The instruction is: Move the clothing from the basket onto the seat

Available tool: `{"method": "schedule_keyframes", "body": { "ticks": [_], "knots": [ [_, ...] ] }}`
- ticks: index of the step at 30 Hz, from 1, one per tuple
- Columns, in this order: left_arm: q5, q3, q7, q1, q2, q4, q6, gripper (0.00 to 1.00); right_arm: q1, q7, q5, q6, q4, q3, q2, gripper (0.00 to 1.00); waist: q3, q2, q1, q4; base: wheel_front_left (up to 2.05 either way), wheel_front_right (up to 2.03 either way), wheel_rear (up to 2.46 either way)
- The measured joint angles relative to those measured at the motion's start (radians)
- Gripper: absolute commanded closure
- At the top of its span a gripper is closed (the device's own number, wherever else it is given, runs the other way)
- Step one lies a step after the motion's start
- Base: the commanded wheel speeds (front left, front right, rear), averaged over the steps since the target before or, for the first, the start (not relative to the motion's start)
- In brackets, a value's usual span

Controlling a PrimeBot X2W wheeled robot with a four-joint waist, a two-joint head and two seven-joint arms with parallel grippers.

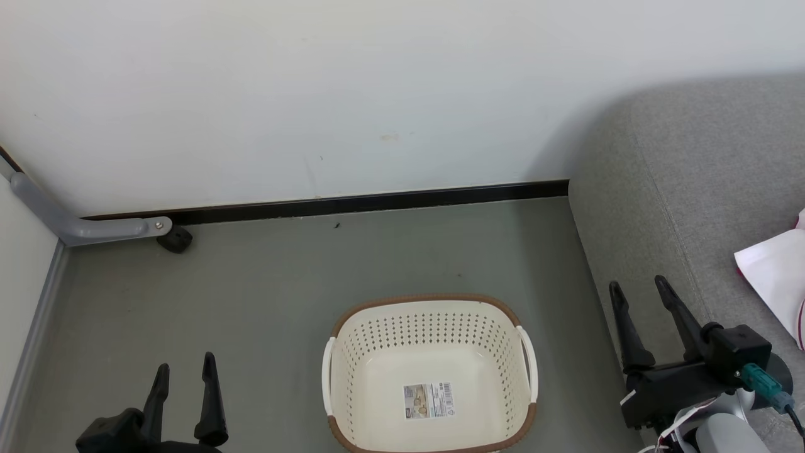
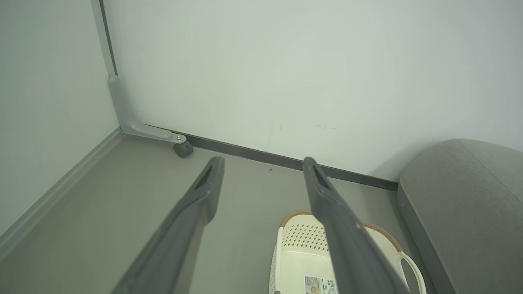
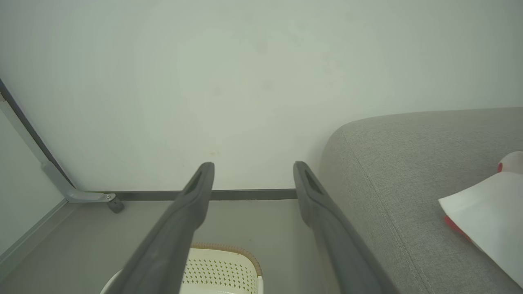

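Judging from the basket, seen bare at the lower centre of the head view with nothing but its paper label on the bottom, the transfer is taken as done or all but done. The clothing is found at the right edge of the frame, lying on the seat. Mostly a white panel is seen, with slivers of red at its edges. The rest is cut off by the frame, so the number of garments cannot be told. No garment is seen on the floor. Little more is judged to be called for than a check of the basket and a pulling back of the arms. The left gripper is held at the lower left, over the floor and well apart from the basket, its fingers spread and pointing up the frame with nothing between them. The right gripper is held at the lower right, overlapping the seat's near edge in the picture, near the clothing but apart from it, its fingers likewise released and empty. In both wrist views the fingers are seen parted against the wall.
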Motion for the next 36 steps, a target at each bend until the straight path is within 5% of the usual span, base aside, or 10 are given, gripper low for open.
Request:
{"method": "schedule_keyframes", "body": {
  "ticks": [22, 23, 36],
  "knots": [
    [0.022, 0.047, 0.0, 0.012, -0.002, 0.003, 0.008, 0.0, 0.001, 0.0, 0.0, 0.004, 0.02, 0.025, 0.017, 0.0, -0.018, 0.0, 0.0002, 0.012, 0.0, 0.0, 0.0],
    [0.022, 0.049, 0.0, 0.012, 0.0, 0.004, 0.007, 1.0, 0.001, 0.0, 0.0, 0.004, 0.02, 0.025, 0.017, 1.0, -0.018, 0.0, 0.0002, 0.012, 0.0, 0.0, 0.0],
    [-0.045, 0.06, 0.036, 0.04, -0.035, 0.051, -0.009, 1.0, 0.047, 0.028, 0.081, 0.004, 0.073, 0.005, 0.028, 1.0, -0.023, 0.0, 0.0002, 0.009, 0.0, 0.0, 0.0]
  ]
}}
